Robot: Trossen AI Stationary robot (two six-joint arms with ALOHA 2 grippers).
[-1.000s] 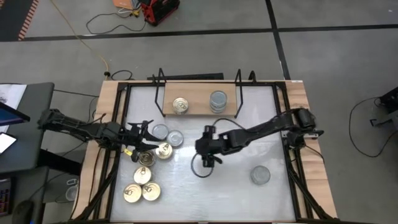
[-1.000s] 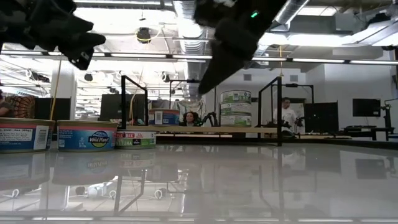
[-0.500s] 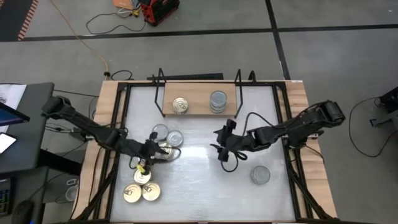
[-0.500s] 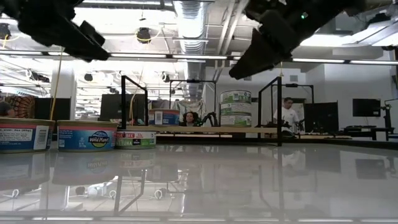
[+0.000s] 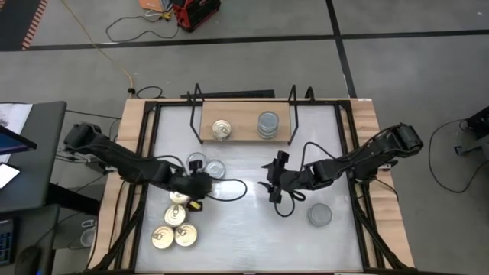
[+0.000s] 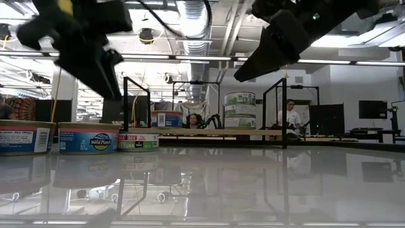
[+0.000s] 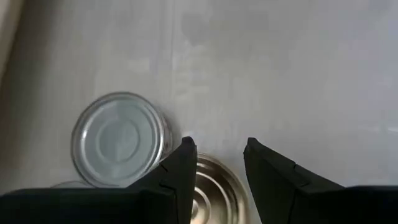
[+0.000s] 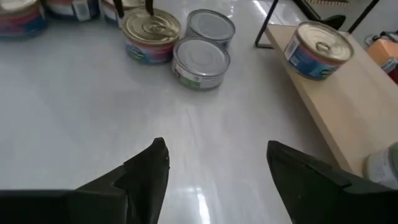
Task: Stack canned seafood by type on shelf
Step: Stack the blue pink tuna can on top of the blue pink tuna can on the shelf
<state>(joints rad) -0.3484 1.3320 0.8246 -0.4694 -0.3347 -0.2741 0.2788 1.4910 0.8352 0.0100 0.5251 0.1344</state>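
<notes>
Left gripper (image 7: 216, 149), jaws partly open and empty over a gold-lid tin (image 7: 211, 193), could bump the silver-lid tin (image 7: 118, 138) touching at its 1 o'clock; right gripper (image 8: 217, 158) wide open, empty; shelf (image 5: 244, 134) at table's 12.

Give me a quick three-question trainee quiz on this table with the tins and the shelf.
1. True or false: the light-wood shelf in its black wire frame holds only gold-lidded round tins.
2. Which gripper hovers over the cluster of flat round tins? A left; B right.
3. Fill in: the lone silver-lidded tin lies nearest the ___ gripper.
Key: 1 false, a silver-lidded stack stands there too; 2 A, the left gripper; 3 right gripper.
</notes>
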